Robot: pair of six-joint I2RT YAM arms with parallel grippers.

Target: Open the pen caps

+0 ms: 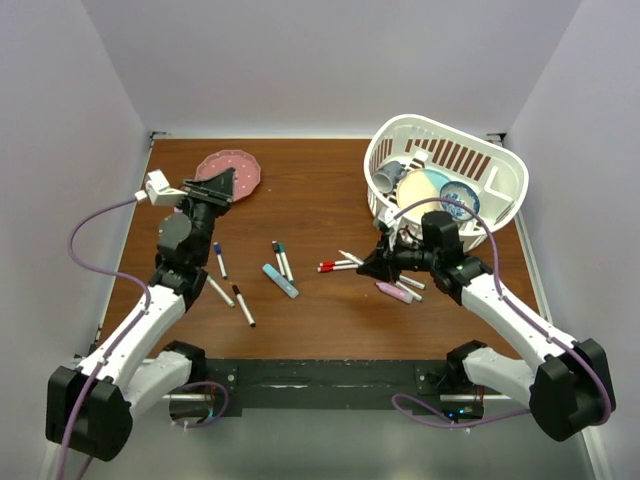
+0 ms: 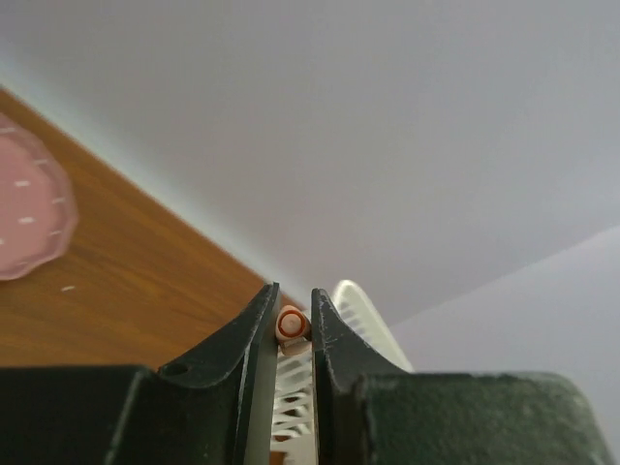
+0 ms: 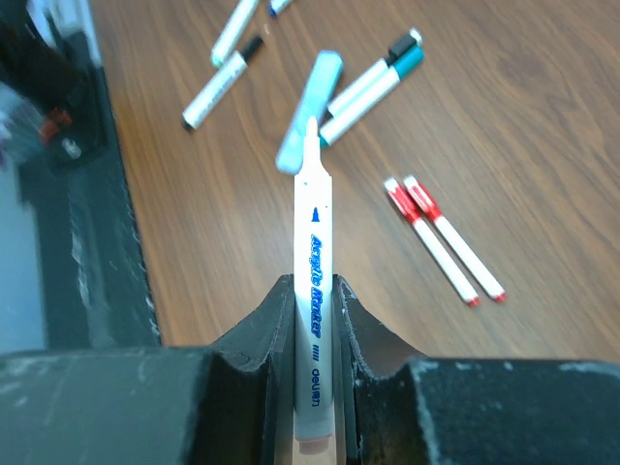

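The left gripper [image 2: 293, 294] is raised and tilted toward the back wall, clenched on a small round peach-pink plastic pen cap [image 2: 292, 323]. The cap is seen end-on, so its length is hidden. The right gripper [image 3: 313, 283] reaches low over the brown wooden table [image 3: 542, 145], grasping a slim white plastic marker [image 3: 313, 218] with a bare tip; black and teal caps [image 3: 407, 53] sit on blurred pens lying beyond.
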